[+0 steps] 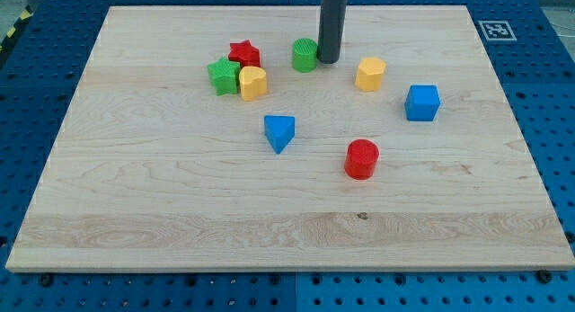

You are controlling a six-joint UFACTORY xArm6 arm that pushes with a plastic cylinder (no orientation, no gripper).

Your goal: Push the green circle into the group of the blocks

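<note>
The green circle (305,55) stands near the board's top middle. My tip (328,60) touches or nearly touches its right side. To the view's left of the circle lies a tight group: a red star (243,53), a green star (223,75) and a yellow heart-like block (253,82). A gap of about one block width separates the green circle from the red star.
A yellow hexagon-like block (370,74) sits right of my tip. A blue cube (422,102) is further right. A blue triangle (279,132) and a red cylinder (362,159) lie nearer the view's bottom. The wooden board (135,213) rests on a blue perforated table.
</note>
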